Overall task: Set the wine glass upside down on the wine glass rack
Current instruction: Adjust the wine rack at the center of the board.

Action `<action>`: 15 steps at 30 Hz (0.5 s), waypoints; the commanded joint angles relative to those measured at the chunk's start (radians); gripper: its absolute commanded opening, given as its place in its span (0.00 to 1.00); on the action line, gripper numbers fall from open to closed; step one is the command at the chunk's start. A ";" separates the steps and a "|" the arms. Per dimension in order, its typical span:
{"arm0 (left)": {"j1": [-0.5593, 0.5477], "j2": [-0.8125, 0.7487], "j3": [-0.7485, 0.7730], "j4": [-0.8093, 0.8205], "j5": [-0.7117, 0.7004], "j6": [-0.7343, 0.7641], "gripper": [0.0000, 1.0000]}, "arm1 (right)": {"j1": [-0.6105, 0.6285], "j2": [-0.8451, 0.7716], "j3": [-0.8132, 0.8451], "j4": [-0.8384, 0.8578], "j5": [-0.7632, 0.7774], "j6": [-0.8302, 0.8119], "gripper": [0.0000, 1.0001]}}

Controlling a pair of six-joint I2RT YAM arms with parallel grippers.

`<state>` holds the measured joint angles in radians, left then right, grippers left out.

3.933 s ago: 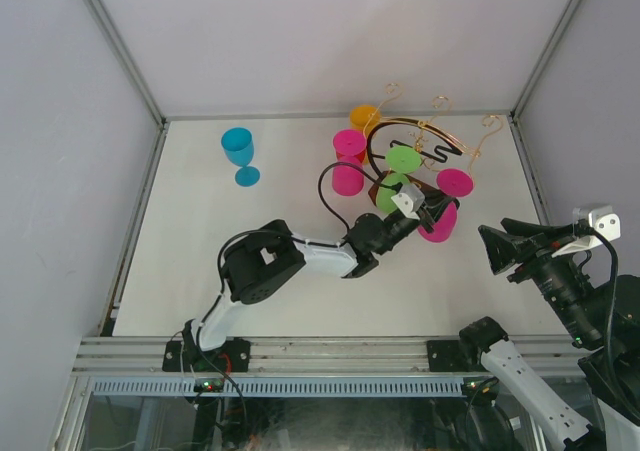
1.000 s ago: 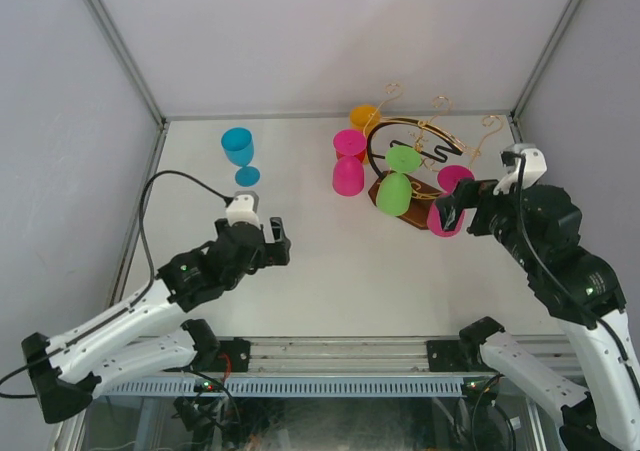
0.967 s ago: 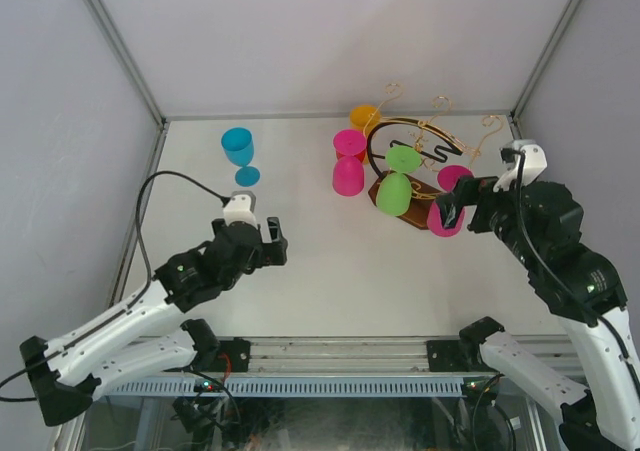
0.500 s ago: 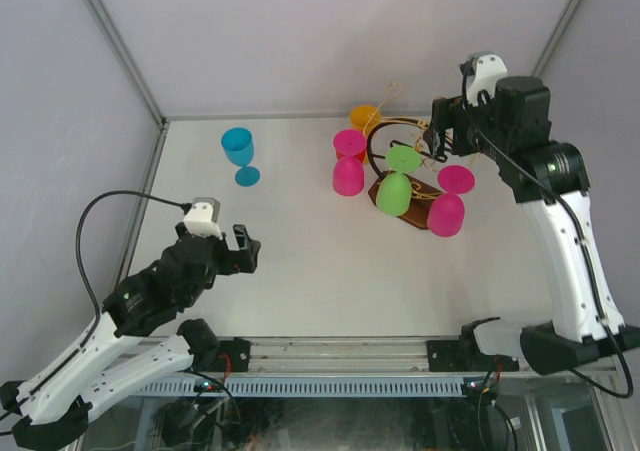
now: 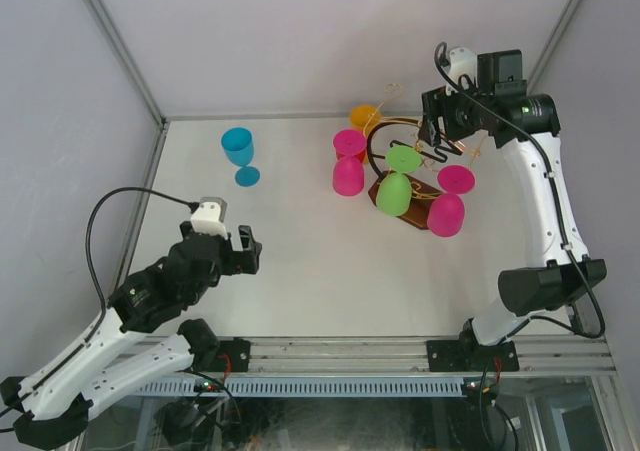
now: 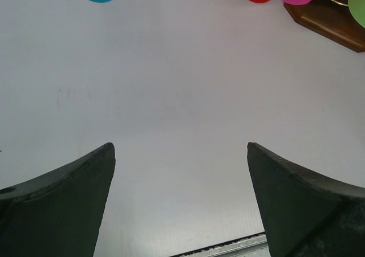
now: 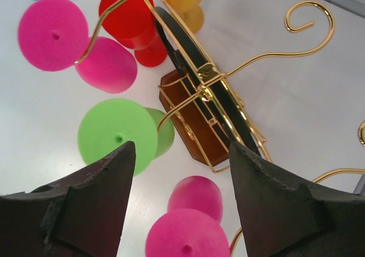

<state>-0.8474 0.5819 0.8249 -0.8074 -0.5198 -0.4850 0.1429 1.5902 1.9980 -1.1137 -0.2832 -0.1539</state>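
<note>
Blue wine glass [image 5: 238, 149] stands upright near the bench's [image 5: 320, 271] far-left corner, well apart from the wine glass rack [image 7: 191, 130] by the far-right corner. A green glass [image 5: 398, 177] hangs inverted on the rack. My right end effector [image 7: 181, 146] hovers over the rack, fingers apart, seemingly gripping nothing. My left end effector [image 6: 179, 147] is spread wide and empty, toward the near-left edge.

We find no text, number, brand or sign that we can read in any of the views. The blue wine glass [image 5: 238, 145] and the wine glass rack [image 7: 189, 121] show us only plain, unmarked surfaces.
</note>
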 commanded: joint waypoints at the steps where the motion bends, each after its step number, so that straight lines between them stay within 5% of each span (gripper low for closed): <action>1: 0.007 0.008 0.001 0.014 0.004 0.023 1.00 | -0.029 0.027 0.068 -0.050 0.003 -0.074 0.66; 15: 0.006 0.045 0.005 0.019 0.009 0.029 1.00 | -0.075 0.153 0.097 -0.033 0.035 -0.152 0.56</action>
<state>-0.8474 0.6189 0.8249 -0.8104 -0.5190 -0.4774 0.0807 1.7267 2.0468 -1.1748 -0.2550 -0.2707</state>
